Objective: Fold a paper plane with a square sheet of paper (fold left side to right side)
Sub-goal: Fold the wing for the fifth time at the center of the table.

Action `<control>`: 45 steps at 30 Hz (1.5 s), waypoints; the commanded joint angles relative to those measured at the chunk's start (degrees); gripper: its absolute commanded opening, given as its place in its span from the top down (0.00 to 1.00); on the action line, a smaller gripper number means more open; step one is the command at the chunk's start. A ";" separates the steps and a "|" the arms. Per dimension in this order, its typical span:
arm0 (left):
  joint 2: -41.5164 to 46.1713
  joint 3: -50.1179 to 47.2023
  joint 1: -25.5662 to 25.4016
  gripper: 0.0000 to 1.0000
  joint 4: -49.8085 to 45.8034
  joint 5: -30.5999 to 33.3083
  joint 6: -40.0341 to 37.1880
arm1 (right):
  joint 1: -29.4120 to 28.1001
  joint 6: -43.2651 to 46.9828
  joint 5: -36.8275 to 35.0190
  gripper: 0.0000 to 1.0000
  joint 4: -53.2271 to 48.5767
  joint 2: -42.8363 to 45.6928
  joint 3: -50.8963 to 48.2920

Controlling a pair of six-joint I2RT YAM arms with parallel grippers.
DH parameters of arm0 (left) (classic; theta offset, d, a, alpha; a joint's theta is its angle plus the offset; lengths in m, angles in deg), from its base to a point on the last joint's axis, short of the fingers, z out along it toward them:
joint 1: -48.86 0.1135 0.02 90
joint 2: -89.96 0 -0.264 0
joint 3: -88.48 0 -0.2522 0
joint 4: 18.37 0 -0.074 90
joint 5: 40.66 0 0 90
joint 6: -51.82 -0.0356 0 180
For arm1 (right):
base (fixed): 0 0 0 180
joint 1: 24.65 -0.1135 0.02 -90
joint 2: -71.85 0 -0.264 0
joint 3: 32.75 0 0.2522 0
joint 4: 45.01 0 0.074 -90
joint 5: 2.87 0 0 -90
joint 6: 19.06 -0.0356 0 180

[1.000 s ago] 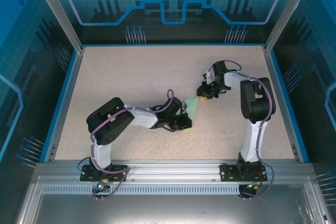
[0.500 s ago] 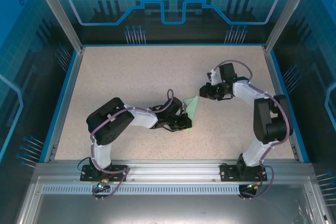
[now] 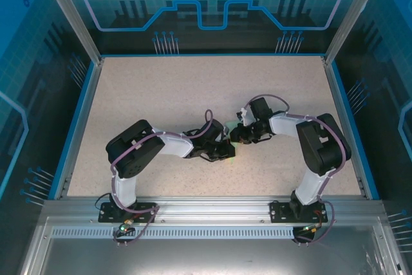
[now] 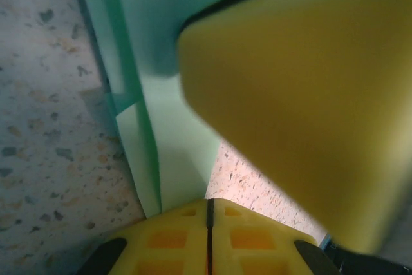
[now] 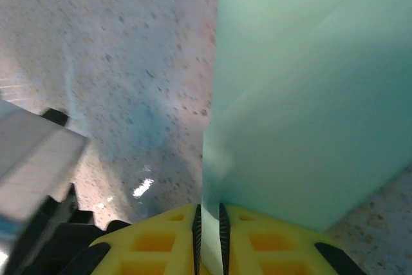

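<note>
The mint-green sheet of paper (image 4: 174,127) lies folded in layers on the speckled table, one raised crease running along it. My left gripper (image 4: 209,214) is shut, its yellow fingertips meeting at the paper's near end with nothing green in the seam. My right gripper (image 5: 209,220) is shut on the sheet of paper (image 5: 309,94), a green edge showing in the narrow slot between its pads. A right finger (image 4: 309,94) looms over the sheet in the left wrist view. From above, the left gripper (image 3: 224,150) and right gripper (image 3: 237,135) sit tip to tip, and they cover most of the paper.
The speckled table (image 3: 161,94) has a blue rim (image 3: 80,120) on its sides and an aluminium rail (image 3: 206,207) along the near edge. Slanted frame posts (image 3: 67,11) rise at the back corners. Open tabletop lies behind and left of both grippers.
The right arm has swung in, and its gripper has come down and left from the paper's far tip to meet the left gripper. The paper is now mostly hidden from above. The left arm is still.
</note>
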State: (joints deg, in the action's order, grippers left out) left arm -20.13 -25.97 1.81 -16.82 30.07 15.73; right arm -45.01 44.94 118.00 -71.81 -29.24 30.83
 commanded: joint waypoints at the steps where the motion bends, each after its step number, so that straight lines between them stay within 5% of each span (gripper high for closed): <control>1: -1.29 -3.25 -0.68 0.92 -10.24 2.18 -0.06 | -0.82 -1.42 -0.83 0.82 1.22 -1.80 -1.57; 11: 1.17 -3.68 -0.68 0.91 -8.78 0.92 -0.23 | -0.84 0.94 -8.53 0.82 -3.48 -4.76 -0.09; 45: 8.23 -2.69 -2.06 0.88 -5.00 -2.67 -0.51 | -1.84 0.61 -7.14 0.83 -3.30 -4.86 0.19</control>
State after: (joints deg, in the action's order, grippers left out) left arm -11.69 -30.58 0.15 -21.83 28.94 15.68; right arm -45.60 44.63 116.51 -72.88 -30.93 31.53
